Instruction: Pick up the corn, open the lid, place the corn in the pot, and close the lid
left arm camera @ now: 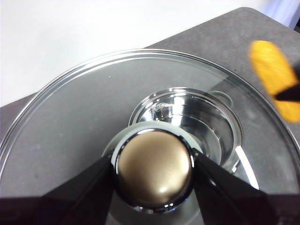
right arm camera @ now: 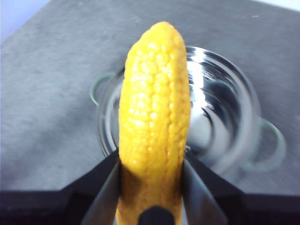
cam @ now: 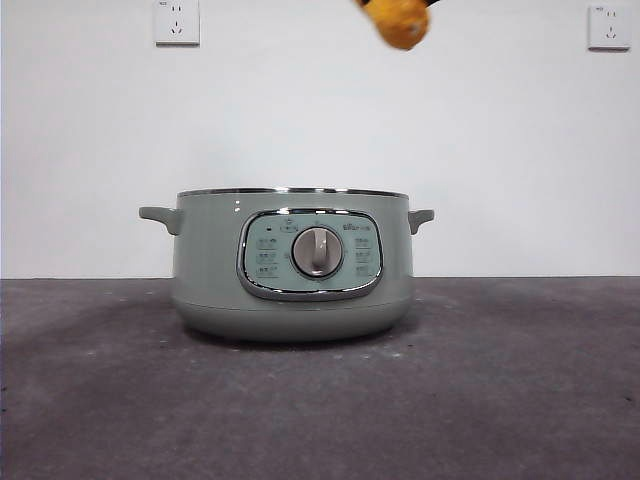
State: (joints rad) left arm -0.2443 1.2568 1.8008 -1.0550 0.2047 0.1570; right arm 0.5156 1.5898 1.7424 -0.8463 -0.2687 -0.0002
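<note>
Right gripper (right arm camera: pixel 151 187) clamped on the glossy orange-yellow oblong corn (right arm camera: pixel 154 108), long axis pointing down at the open squat sage-green pot (cam: pixel 292 275). Pot mouth at roughly 7 o'clock below the cob in the front view. Left gripper (left arm camera: pixel 154 171) pinching the knob of the round glass lid (left arm camera: pixel 70 122), held clear above

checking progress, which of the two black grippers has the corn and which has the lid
The right gripper clamps the bumpy yellow corn cob; the left gripper grips the knob of the round glass lid.

My front camera sits low at table height, facing level across at the pot (cam: pixel 292 270), close. My left wrist camera looks down past the lid (left arm camera: pixel 140 122) into that pot's bowl. My right wrist camera looks down along the corn (right arm camera: pixel 154 122) at it too.
</note>
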